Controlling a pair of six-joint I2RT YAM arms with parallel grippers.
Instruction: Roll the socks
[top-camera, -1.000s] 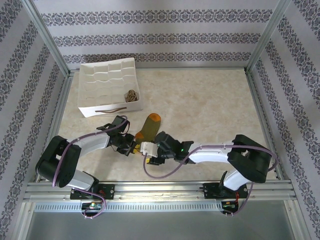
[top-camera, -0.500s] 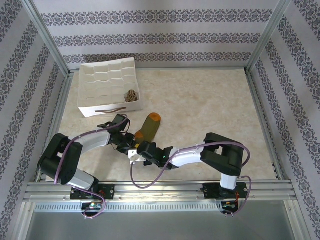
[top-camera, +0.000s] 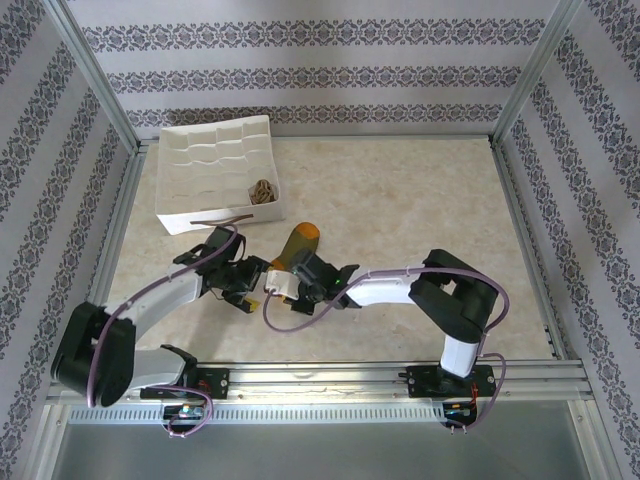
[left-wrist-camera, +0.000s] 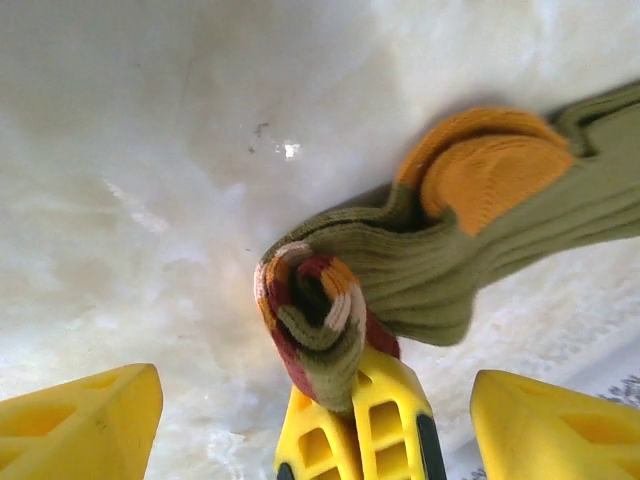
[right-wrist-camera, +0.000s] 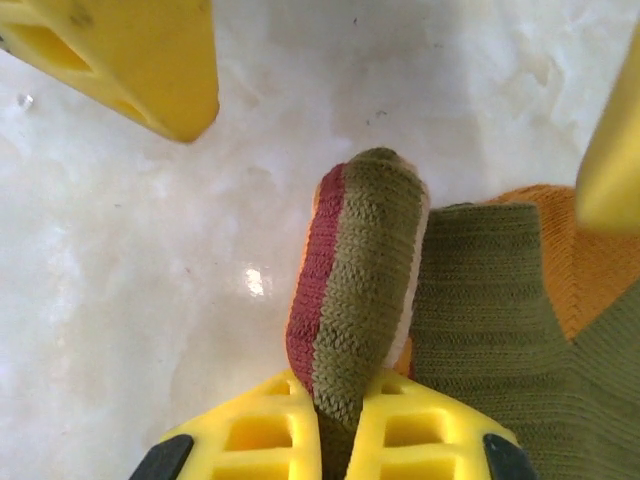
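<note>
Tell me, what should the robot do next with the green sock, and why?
Probably the right hand should roll the striped cuff one more turn toward the orange heel. It is pinching the cuff, which has curled into a small loop, while the rest of the sock lies flat on the table.

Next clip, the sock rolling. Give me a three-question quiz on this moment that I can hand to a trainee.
1. True or false: the right gripper is shut on the olive sock, at its striped cuff.
2. Where is the argyle sock? A) in the white tray; B) lying beside the olive sock; C) under the olive sock.
3. Fill in: the left gripper has its jaws ____, one either side of the cuff.
Key: 1 true; 2 A; 3 open.
</note>
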